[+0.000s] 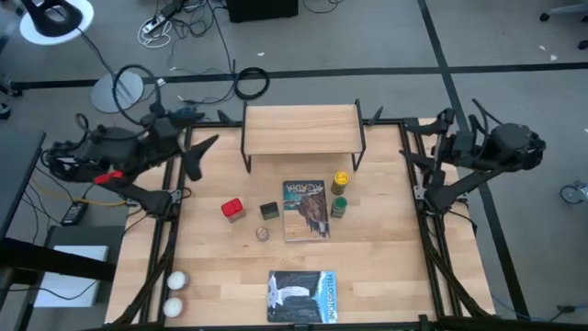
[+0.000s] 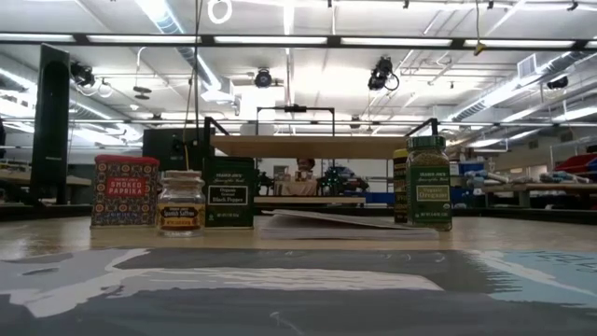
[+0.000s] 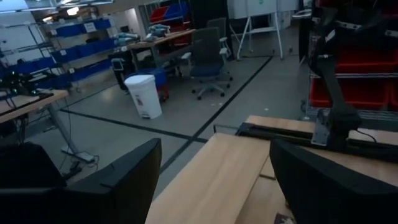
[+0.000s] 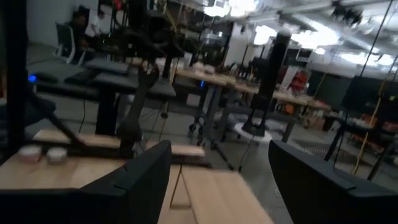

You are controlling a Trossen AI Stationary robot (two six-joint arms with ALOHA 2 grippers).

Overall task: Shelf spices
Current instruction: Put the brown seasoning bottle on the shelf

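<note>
The shelf [image 1: 300,129] stands on its black legs at the table's far middle, with its board bare; it also shows in the low view [image 2: 312,147]. In front of it stand the red tin [image 1: 232,209], the dark square tin [image 1: 268,211] and the tiny pale jar [image 1: 263,233]. The yellow-lidded jar [image 1: 341,180] and the green jar [image 1: 338,207] stand further right. My left gripper [image 1: 199,157] hovers open at the table's far left, its own view [image 3: 214,186] looking over the shelf board. My right gripper [image 1: 418,177] is open at the far right edge and touches nothing.
A book [image 1: 305,209] lies flat between the two groups of spices, and a second book [image 1: 302,296] lies at the near edge. Two white balls [image 1: 175,292] sit in the near left corner. Bare tabletop [image 1: 395,257] stretches along the right side.
</note>
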